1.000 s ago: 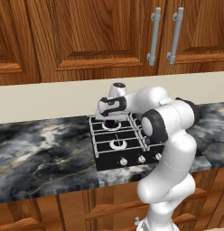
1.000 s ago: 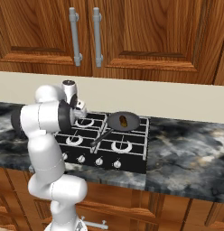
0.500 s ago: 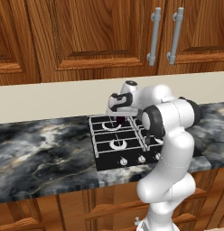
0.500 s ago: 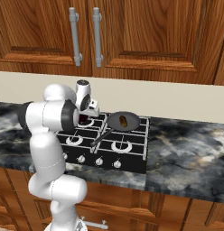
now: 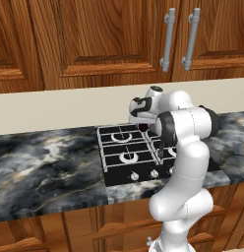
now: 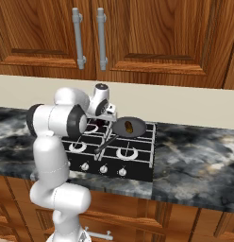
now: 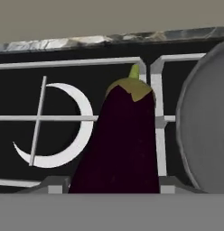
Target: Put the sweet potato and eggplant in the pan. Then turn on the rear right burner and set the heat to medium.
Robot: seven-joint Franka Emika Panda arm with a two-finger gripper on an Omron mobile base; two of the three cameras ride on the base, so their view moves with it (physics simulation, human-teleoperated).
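1. Hand view shows the eggplant [image 7: 125, 140] rising from between the finger tips, so the gripper [image 5: 142, 126] seems to be closed on it, long axis pointing away from the hand.
2. Just beside the eggplant lies the pan [image 7: 205, 122] rim.
3. Inside the pan [image 6: 130, 127] rests the sweet potato [image 6: 129, 126].

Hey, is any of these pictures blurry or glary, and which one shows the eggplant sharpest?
Hand view: eggplant large and fairly sharp, evenly lit, no glare. Left base view: it is a small dark speck at the gripper. Right base view: soft, flat light; sweet potato small in the pan.
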